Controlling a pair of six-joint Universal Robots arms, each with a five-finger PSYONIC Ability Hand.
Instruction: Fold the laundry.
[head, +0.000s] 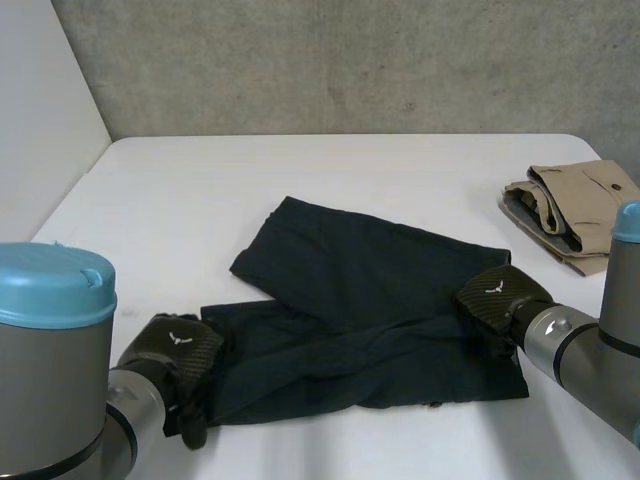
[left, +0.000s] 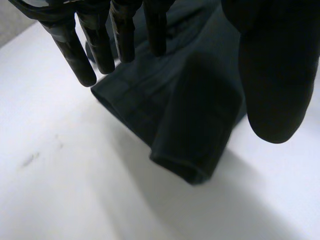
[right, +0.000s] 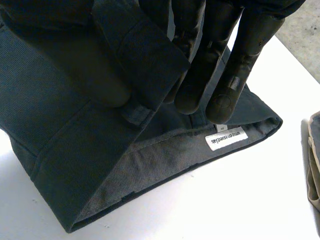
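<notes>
Dark trousers (head: 370, 310) lie on the white table (head: 200, 190), in its near middle part, and we see them spread from left to right with some folds and wrinkles. One leg end points to the near left, and the waist end is at the right.

The left hand (head: 175, 352) is at the near left, just at the leg end of the trousers. In the left wrist view we see its fingers (left: 80, 55) straight and spread apart over the cloth, and the thumb (left: 277, 75) stands well apart from them. Nothing is pinched between them, so this hand is relaxed and holds nothing. The hem of the leg lies under the palm, with a soft fold in it.

The right hand (head: 500, 295) is at the right end of the trousers, on the waistband. In the right wrist view we see the waistband, with a belt loop (right: 134, 112), caught between the thumb and the fingers (right: 200, 75), so this hand grips the trousers. The edge is lifted a little there, and the grey inside of the cloth shows, with a small white label (right: 226, 138) near the fingertips.

At the far right of the table lies a folded beige garment (head: 575, 210), well apart from the trousers.
</notes>
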